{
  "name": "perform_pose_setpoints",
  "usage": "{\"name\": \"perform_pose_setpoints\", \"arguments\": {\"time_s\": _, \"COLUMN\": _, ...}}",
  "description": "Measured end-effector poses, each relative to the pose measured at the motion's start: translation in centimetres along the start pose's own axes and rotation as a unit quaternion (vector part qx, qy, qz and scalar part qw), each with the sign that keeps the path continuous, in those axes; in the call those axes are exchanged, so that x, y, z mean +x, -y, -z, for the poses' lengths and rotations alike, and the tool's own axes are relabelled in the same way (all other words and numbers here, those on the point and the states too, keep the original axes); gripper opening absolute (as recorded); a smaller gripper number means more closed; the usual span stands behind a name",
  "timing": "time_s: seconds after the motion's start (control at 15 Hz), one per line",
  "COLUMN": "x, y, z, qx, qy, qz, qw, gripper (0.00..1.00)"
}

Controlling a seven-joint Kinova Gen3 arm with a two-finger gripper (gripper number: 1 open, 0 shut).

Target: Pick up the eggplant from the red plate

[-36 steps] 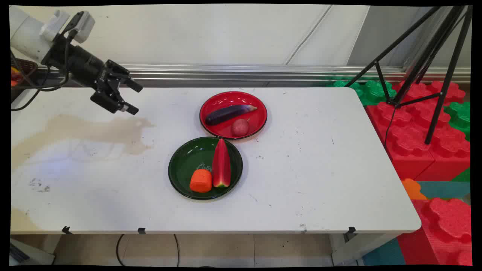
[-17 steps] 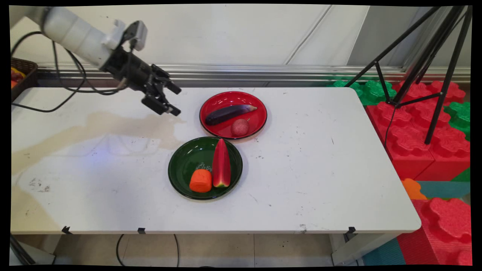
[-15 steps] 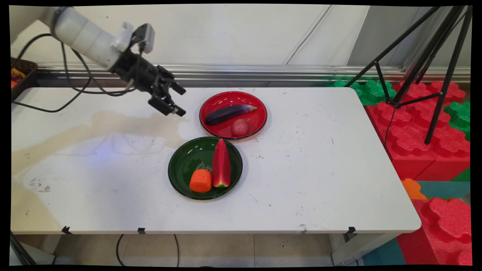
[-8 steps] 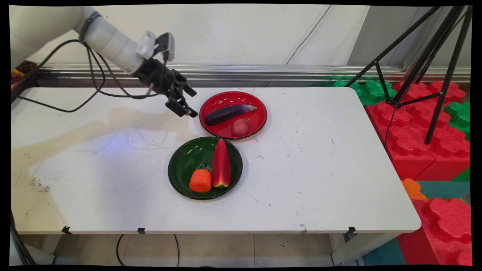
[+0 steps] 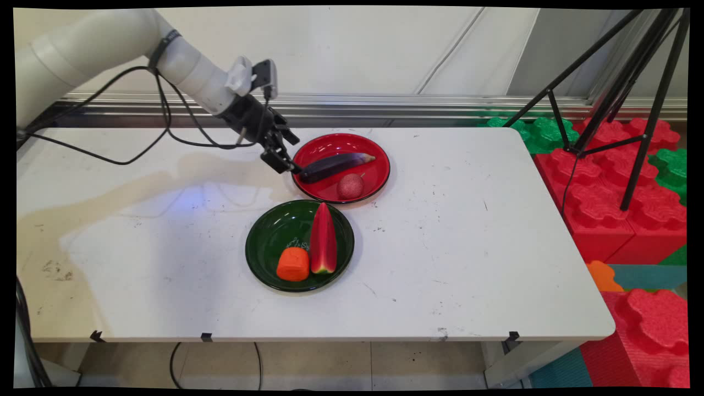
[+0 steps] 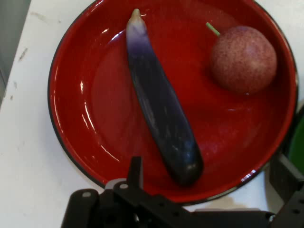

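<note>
The white arm (image 5: 110, 44) reaches in from the upper left, angled down across the surface (image 5: 467, 247), cables drooping beneath it. Its gripper (image 5: 289, 157) hangs over the left rim of the red plate (image 5: 379, 165), jaws spread wide and holding nothing. Right below sits the blunt end of the purple eggplant (image 5: 335, 165), lying across the plate, with a speckled red fruit (image 5: 350, 186) beside it. Nearer the camera, the green plate (image 5: 269, 242) carries a watermelon slice (image 5: 323, 239) and an orange piece (image 5: 293, 264).
</note>
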Motion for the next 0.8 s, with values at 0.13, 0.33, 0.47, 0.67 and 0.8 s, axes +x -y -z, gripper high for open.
{"name": "perform_pose_setpoints", "arguments": {"time_s": 0.13, "x": 0.2, "y": 0.3, "z": -1.1, "qx": 0.000, "qy": 0.003, "qz": -0.001, "qw": 1.0000, "gripper": 1.00}}
{"name": "perform_pose_setpoints", "arguments": {"time_s": 0.33, "x": 0.5, "y": 0.7, "z": -2.7, "qx": 0.000, "qy": 0.008, "qz": 0.002, "qw": 1.0000, "gripper": 1.00}}
{"name": "perform_pose_setpoints", "arguments": {"time_s": 0.47, "x": 0.6, "y": 0.9, "z": -3.6, "qx": 0.000, "qy": 0.010, "qz": 0.004, "qw": 0.9999, "gripper": 1.00}}
{"name": "perform_pose_setpoints", "arguments": {"time_s": 0.67, "x": 0.8, "y": 1.3, "z": -5.4, "qx": -0.001, "qy": 0.014, "qz": 0.012, "qw": 0.9998, "gripper": 1.00}}
{"name": "perform_pose_setpoints", "arguments": {"time_s": 0.8, "x": 0.9, "y": 1.5, "z": -6.2, "qx": -0.001, "qy": 0.015, "qz": 0.015, "qw": 0.9998, "gripper": 1.00}}
